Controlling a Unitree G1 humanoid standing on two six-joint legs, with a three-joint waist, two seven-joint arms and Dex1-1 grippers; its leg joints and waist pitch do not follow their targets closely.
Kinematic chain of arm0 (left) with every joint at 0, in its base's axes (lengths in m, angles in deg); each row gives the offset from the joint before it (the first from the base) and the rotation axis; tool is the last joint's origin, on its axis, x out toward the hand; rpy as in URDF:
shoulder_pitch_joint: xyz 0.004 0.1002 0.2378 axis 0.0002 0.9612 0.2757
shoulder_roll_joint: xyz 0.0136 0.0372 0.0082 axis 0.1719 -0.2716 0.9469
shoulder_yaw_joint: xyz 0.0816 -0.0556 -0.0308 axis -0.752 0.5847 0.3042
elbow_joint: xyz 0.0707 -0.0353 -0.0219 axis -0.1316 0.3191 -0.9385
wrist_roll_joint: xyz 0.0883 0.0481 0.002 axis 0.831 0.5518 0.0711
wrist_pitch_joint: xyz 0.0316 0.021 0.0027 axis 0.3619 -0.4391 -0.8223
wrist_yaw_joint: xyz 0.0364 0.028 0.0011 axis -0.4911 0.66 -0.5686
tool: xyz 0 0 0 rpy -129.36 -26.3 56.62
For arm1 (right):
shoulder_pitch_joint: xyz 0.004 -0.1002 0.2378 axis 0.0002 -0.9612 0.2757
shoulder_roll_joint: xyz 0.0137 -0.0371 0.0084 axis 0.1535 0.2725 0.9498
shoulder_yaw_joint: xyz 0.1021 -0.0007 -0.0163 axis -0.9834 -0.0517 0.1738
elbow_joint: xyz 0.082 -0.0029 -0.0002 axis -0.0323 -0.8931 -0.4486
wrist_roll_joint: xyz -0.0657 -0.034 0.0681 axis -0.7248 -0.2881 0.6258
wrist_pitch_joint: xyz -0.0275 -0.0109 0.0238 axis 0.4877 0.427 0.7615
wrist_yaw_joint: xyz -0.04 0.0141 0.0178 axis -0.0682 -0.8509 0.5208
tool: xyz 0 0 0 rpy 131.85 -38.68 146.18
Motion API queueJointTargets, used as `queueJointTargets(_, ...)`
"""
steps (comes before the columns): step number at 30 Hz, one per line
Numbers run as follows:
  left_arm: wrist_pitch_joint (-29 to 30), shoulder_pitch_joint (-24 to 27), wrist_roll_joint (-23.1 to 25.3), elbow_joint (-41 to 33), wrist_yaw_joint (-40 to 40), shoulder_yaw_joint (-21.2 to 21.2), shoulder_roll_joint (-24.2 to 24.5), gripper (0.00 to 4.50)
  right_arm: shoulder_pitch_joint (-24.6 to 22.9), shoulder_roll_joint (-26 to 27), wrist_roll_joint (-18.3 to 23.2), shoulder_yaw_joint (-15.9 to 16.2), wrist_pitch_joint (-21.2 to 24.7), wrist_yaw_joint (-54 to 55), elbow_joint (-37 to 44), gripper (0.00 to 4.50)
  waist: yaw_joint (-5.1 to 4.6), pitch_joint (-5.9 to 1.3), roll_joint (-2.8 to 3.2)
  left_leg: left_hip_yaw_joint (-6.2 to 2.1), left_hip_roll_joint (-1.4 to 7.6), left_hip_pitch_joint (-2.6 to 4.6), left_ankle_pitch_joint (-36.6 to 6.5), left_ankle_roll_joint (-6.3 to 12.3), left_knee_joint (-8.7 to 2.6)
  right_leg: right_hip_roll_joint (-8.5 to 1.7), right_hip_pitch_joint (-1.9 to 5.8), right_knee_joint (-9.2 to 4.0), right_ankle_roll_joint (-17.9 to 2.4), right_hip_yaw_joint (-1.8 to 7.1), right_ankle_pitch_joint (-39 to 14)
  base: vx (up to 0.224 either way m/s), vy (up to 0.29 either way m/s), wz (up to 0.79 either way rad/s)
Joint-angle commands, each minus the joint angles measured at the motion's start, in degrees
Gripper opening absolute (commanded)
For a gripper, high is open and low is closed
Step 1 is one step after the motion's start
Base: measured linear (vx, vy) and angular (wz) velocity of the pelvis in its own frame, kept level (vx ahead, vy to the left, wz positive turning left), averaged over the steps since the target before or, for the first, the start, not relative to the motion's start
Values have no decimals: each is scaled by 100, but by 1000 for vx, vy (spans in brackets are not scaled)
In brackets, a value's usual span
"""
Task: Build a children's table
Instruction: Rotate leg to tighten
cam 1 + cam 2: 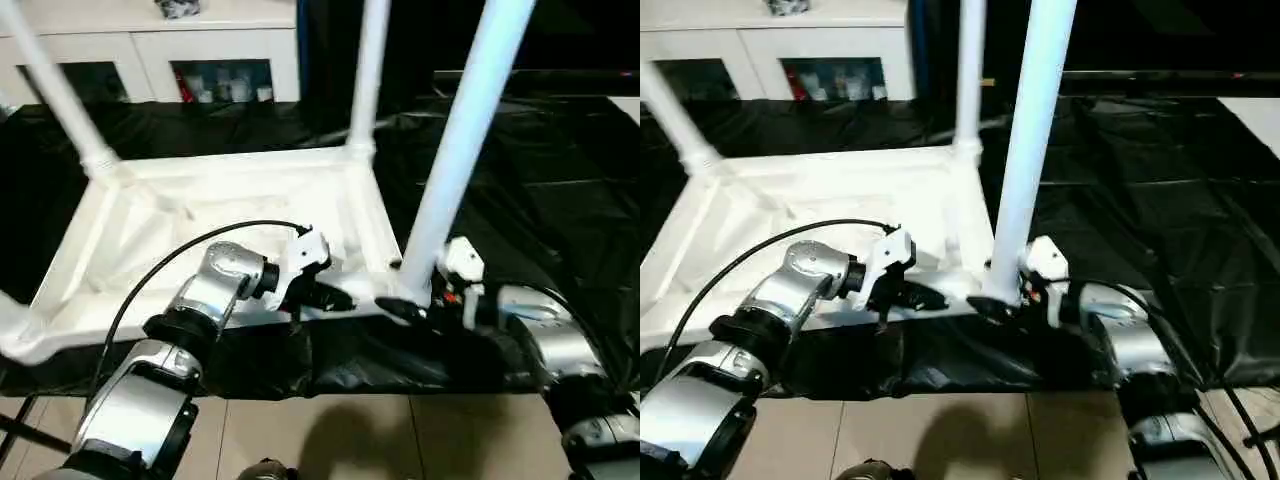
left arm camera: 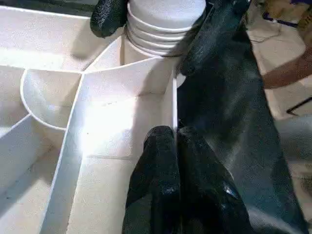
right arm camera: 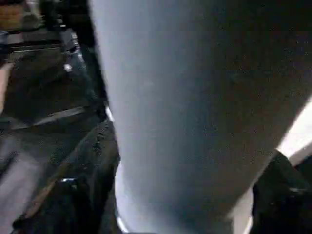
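The white children's table top point(image 1: 200, 230) lies upside down on a black cloth, ribs facing up. Four white legs stand in its corner sockets: far left point(image 1: 55, 90), far right point(image 1: 368, 70), near left and near right point(image 1: 460, 140). My left gripper point(image 1: 335, 298) is at the near rim beside the near right socket; in the left wrist view its fingers point(image 2: 163, 146) are pressed together over the thin rim wall. My right gripper point(image 1: 408, 305) clasps the ribbed base of the near right leg point(image 3: 195, 97), with one finger point(image 2: 109, 17) on each side.
The black cloth point(image 1: 520, 180) covers the work surface and hangs over its front edge above a tiled floor point(image 1: 350, 440). A white glass-door cabinet point(image 1: 150, 50) stands behind. A person's arm point(image 2: 287, 73) shows off to the side beyond the cloth.
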Motion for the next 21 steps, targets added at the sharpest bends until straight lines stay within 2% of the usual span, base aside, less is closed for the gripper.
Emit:
queueJointTargets(1,-31,-67,-203,-348,-98,-104,-197,0,-107,191,-32,613,166,-463,214,327,4,-370,-75,-450,893,133,-1067,346,-475,-810,220,-407,-1480,471,-681,0,0,0)
queueJointTargets(4,5,-44,-216,-382,-194,-119,-163,0,-146,146,20,635,267,-535,333,298,6,-360,-74,-454,900,147,-1186,252,-490,-817,207,-426,-1469,474,-866,0,0,0)
queueJointTargets(6,0,-32,-211,-380,-127,-110,-190,0,-162,157,25,636,324,-564,381,298,9,-358,-78,-456,902,156,-1238,191,-495,-815,206,-435,-1452,476,-964,0,0,0)
queueJointTargets(8,-10,-31,-204,-371,-49,-94,-215,0,-173,173,17,626,353,-548,405,279,10,-366,-84,-457,898,151,-1182,175,-492,-820,211,-422,-1447,479,-897,0,0,0)
queueJointTargets(11,37,-86,-156,-270,307,-12,-341,0,-142,298,-79,549,480,-223,340,277,8,-359,-84,-455,897,148,-1152,183,-492,-814,204,-426,-1447,480,-878,0,0,0)
queueJointTargets(12,86,-122,-138,-221,449,16,-396,0,-103,365,-164,522,477,-4,257,277,2,-352,-103,-453,893,151,-1205,159,-497,-815,200,-440,-1432,479,-986,0,0,0)
queueJointTargets(13,153,-224,-81,-70,896,91,-547,0,2,538,-389,484,444,580,5,276,-6,-340,-94,-463,891,160,-1293,87,-501,-829,187,-462,-1405,484,-1184,0,0,0)
queueJointTargets(14,153,-224,-81,-69,896,91,-547,0,3,538,-389,484,444,581,5,276,-45,-320,-96,-478,883,177,-1457,-22,-514,-835,171,-502,-1380,489,-1458,0,0,0)
queueJointTargets(15,201,-303,-38,47,1245,148,-648,0,86,650,-527,459,453,994,-182,275,-43,-311,-101,-485,876,187,-1545,-59,-512,-845,179,-531,-1339,492,-1632,0,0,0)
queueJointTargets(16,235,-385,6,166,1584,189,-760,0,192,780,-663,427,478,1458,-409,275,-82,-296,-84,-493,876,225,-1688,-193,-513,-846,127,-554,-1310,514,-1902,0,0,0)
queueJointTargets(18,331,-525,53,352,2101,255,-964,0,370,990,-882,421,538,2146,-760,275,-126,-290,-95,-532,862,237,-1862,-312,-527,-855,147,-601,-1188,511,-2245,0,0,0)
queueJointTargets(19,401,-591,68,427,2384,287,-1091,0,471,1132,-958,408,661,2526,-917,274,-146,-289,-82,-540,862,233,-1875,-325,-529,-863,149,-614,-1156,519,-2240,0,0,0)
queueJointTargets(21,462,-652,76,489,2676,316,-1232,0,604,1326,-972,317,855,3046,-1114,274,-193,-296,-93,-538,864,208,-1852,-303,-551,-833,165,-596,-1151,513,-2046,0,0,0)
